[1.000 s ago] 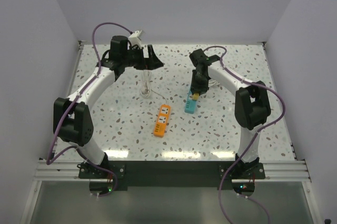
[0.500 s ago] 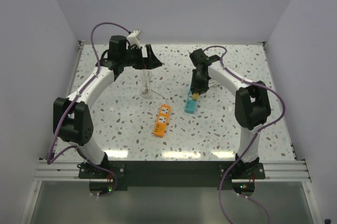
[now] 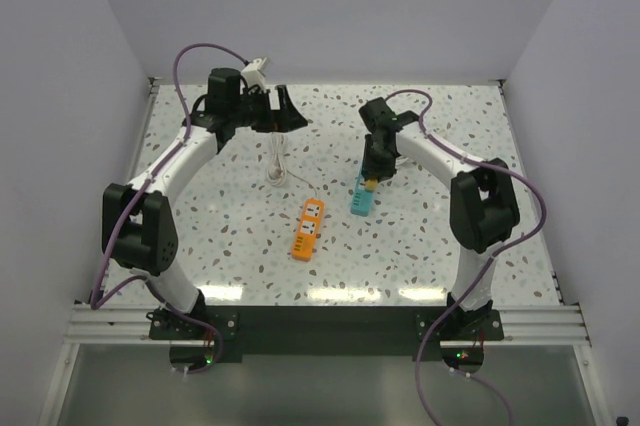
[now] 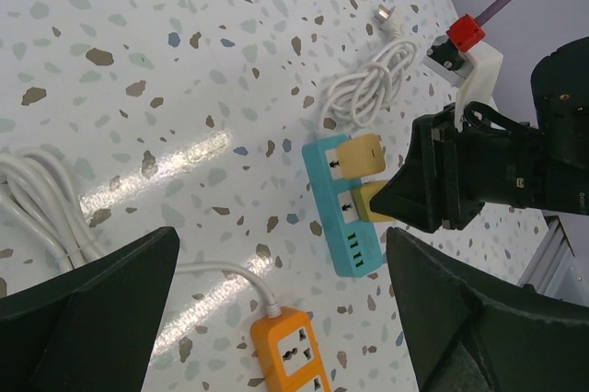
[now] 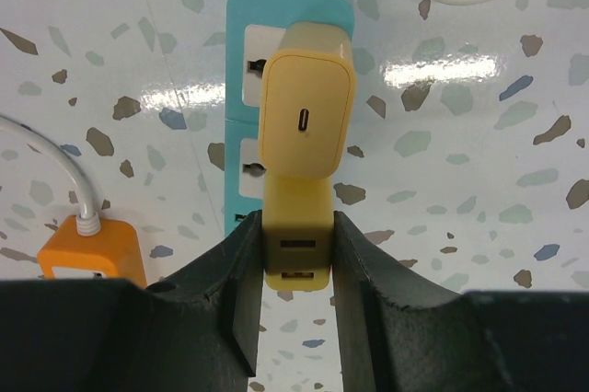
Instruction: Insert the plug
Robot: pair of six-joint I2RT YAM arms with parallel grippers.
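Currently the right end effector [image 5: 296, 268] is clamped on the plug [image 5: 296, 243]. It's a small yellow block w/ two slot ports on its near face, squeezed between both black fingers [image 5: 241, 282]. The plug sits over the teal power strip [image 5: 237, 125], at about the 2nd socket, and butts against a tan adapter [image 5: 306, 116] already on the 1st socket. Can't tell from any view whether the plug's prongs are in the socket or only above it.

The teal strip lies a bit right of table [image 3: 450, 246] centre, long axis running roughly from near edge to far edge. A coiled white cable [image 4: 368, 88] sits just past its far end, toward the far right corner.

The orange power strip [image 3: 308, 228] is near table centre, left of & nearer than the teal one, not touching it. Its white lead runs off toward the far edge. A second white cable bundle [image 3: 277, 161] lies left of centre, toward the far edge.

The left end effector [image 3: 283, 111] is up off the table near the far edge, left of centre. Its fingers [image 4: 101, 309] are spread wide w/ nothing between them, and it's well apart from both strips. Its wrist cam looks across at the right arm's end effector & the teal strip.
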